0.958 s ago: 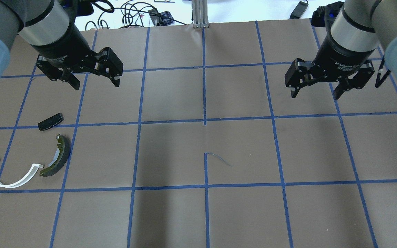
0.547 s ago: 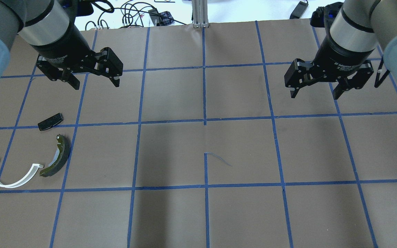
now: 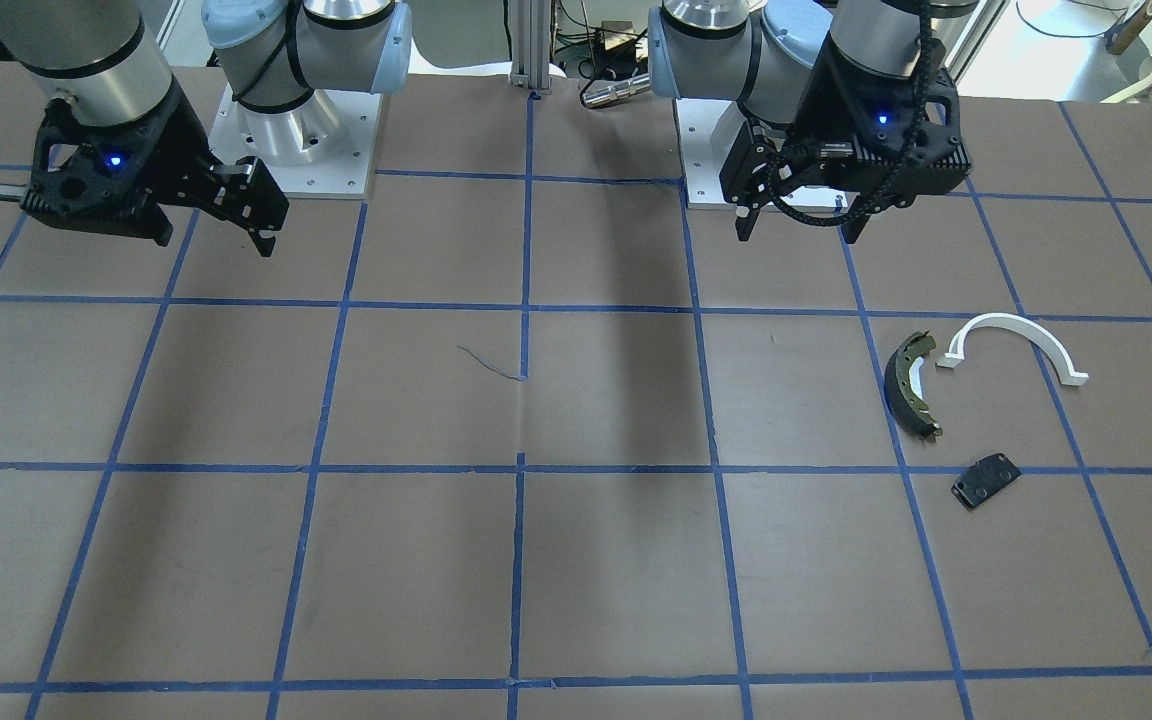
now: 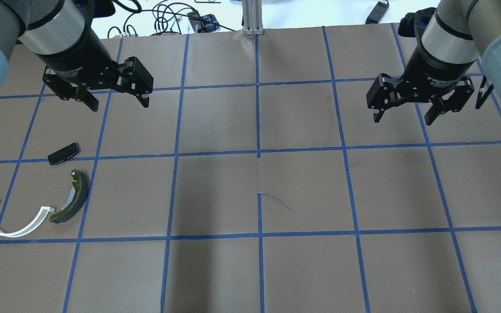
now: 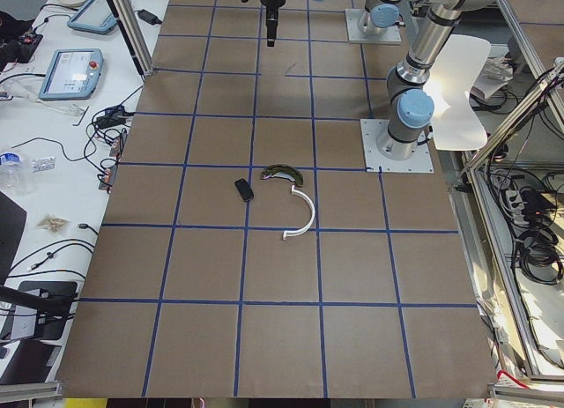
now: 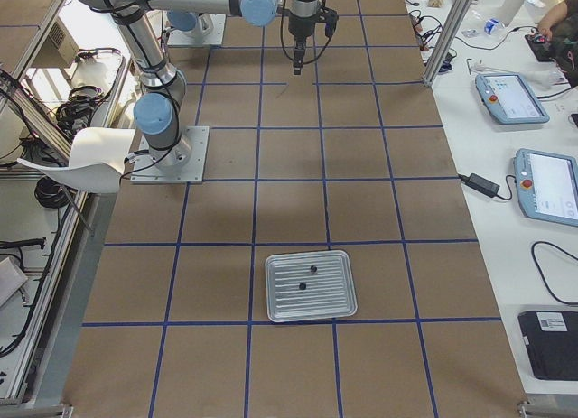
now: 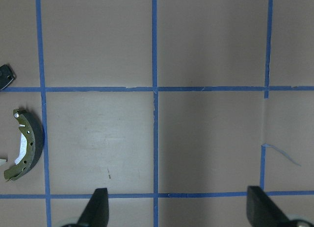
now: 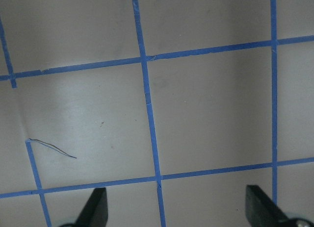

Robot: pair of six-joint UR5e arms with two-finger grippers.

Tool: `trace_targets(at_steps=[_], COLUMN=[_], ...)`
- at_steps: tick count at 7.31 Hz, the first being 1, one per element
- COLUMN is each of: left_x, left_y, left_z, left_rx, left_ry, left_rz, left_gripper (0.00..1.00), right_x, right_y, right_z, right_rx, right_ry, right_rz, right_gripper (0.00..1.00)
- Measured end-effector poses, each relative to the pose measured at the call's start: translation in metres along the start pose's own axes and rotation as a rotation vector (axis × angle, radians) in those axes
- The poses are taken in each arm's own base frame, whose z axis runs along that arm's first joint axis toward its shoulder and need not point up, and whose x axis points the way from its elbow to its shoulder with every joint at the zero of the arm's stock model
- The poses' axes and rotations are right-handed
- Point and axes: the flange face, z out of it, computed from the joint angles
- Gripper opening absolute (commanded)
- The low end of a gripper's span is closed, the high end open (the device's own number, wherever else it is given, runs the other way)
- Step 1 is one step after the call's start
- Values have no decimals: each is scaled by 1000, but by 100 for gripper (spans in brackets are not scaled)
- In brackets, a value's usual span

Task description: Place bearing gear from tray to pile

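The pile lies on the table's left side: a dark olive brake shoe (image 4: pixel 73 198), a white half-ring arc (image 4: pixel 13 222) and a small black plate (image 4: pixel 63 153). It also shows in the front view as shoe (image 3: pixel 909 385), arc (image 3: pixel 1016 338) and plate (image 3: pixel 985 480). A metal tray (image 6: pixel 310 301) shows only in the exterior right view, with two small dark parts (image 6: pixel 302 285) on it. I cannot tell which is the bearing gear. My left gripper (image 4: pixel 118 102) hangs open and empty beyond the pile. My right gripper (image 4: pixel 402 118) hangs open and empty on the right.
Brown paper with a blue tape grid (image 4: pixel 258 152) covers the table. A loose strip of tape (image 4: pixel 276 200) curls up near the middle. Cables (image 4: pixel 168 17) and a metal post (image 4: pixel 252 17) stand past the far edge. Pendants (image 6: pixel 546 183) lie on the side bench.
My right gripper has shifted a little to the right and away, still open. My left gripper has barely moved. The pile has not moved.
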Motion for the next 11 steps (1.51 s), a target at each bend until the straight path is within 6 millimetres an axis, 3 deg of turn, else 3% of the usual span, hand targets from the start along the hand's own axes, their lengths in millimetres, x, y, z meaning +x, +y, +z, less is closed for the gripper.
trace_targets(at_steps=[3, 7, 9, 11], left_x=[0, 0, -2, -8], left_y=[1, 1, -6, -25], left_z=[2, 3, 1, -9], left_rx=[-6, -8, -5, -28], left_ry=[0, 0, -1, 0], left_rz=[-1, 4, 1, -14], left_gripper=[100, 100, 100, 100], right_x=[73, 242, 314, 375], right_y=[-28, -76, -100, -125], right_z=[6, 44, 72, 101], right_rx=[12, 34, 35, 19], right_ry=[48, 64, 66, 47], right_rz=[-115, -357, -467, -552], right_gripper=[100, 100, 100, 100])
